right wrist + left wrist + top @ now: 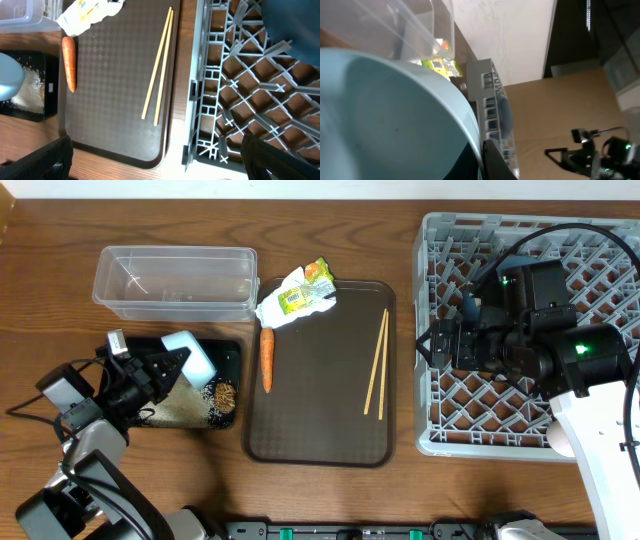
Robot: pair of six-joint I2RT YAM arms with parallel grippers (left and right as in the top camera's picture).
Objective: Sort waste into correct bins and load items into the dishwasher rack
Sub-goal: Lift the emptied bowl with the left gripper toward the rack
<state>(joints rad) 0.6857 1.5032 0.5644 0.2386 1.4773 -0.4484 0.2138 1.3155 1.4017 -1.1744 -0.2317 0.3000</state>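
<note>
**Left fingers** (pixel 172 365): together, clamped on the rim of the light blue cup (pixel 190 357). The cup is tipped on its side over the black tray (pixel 237 375).
- The left wrist view is filled by the cup's pale inside (pixel 385 110) and shows two dark fingertips (pixel 492 162) at the rim.
- The overhead and right wrist views show what lies under the cup.

**Black tray contents**: white rice (pixel 185 406) just below the fingers, and brown scraps (pixel 225 393) beside it.

**Clear tub** (pixel 175 280): beyond the left fingers on the counter (pixel 330 220).

**Right fingers** (pixel 437 345): spread wide apart with nothing between them. They hang over the grey rack (pixel 440 432), tips toward the brown tray (pixel 320 415).

**Carrot** (pixel 267 360): on the brown tray, between the two sets of fingers.
- Its long axis runs near-to-far along the tray's left edge, thick end away and tip toward the robot.
- The right wrist view (pixel 69 64) confirms the taper.

**Chopsticks** (pixel 376 363): just past the right fingertips, crosswise to their reach.
- Their long axis runs near-to-far, the far ends close together and leaning toward the rack, the near ends slightly parted.
- The right wrist view shows the pair plainly (pixel 159 65).

**Wrapper** (pixel 300 295): green-yellow with crumpled white, at the tray's far left corner.

**Dark blue bowl** (pixel 295 30): in the rack, shown in part by the right wrist view and mostly hidden under the arm from overhead.
</note>
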